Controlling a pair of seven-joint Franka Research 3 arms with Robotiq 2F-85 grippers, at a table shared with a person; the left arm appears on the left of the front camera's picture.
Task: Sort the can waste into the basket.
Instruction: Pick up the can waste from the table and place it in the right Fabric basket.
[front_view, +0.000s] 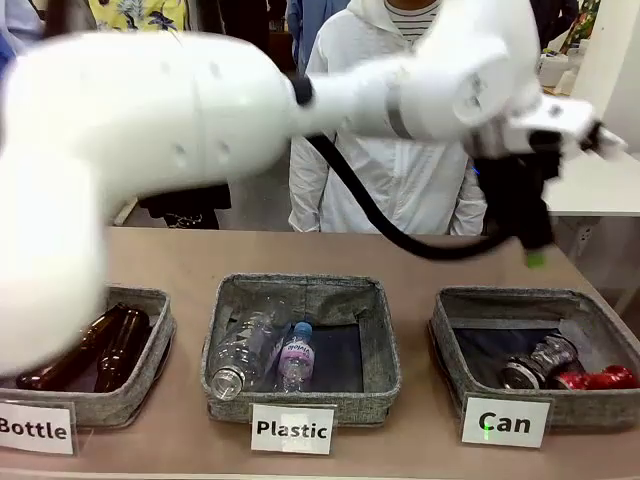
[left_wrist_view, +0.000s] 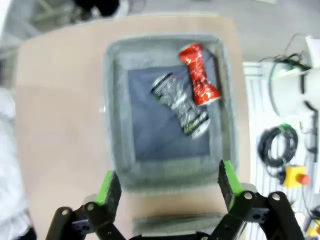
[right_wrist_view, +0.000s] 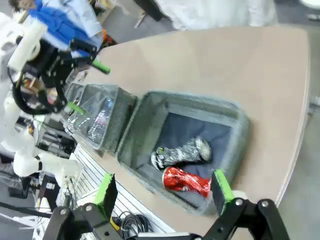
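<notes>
Both crushed cans lie inside the basket (front_view: 500, 305) labelled "Can" at the right end of the worktop (front_view: 420, 265), the dark silvery can (front_view: 538, 362) touching the red can (front_view: 595, 379) near the front right corner, so the sorting looks finished. The left claw (left_wrist_view: 167, 186) hangs above that basket with its green pads wide apart, holding and touching nothing. The right claw (right_wrist_view: 162, 189) hovers to the right of the same basket, its pads equally spread and empty. Bottles fill the other two baskets.

brown bottles (front_view: 90, 348) in "Bottle" basket (front_view: 150, 385); clear bottles (front_view: 262, 355) in "Plastic" basket (front_view: 385, 370)
</notes>
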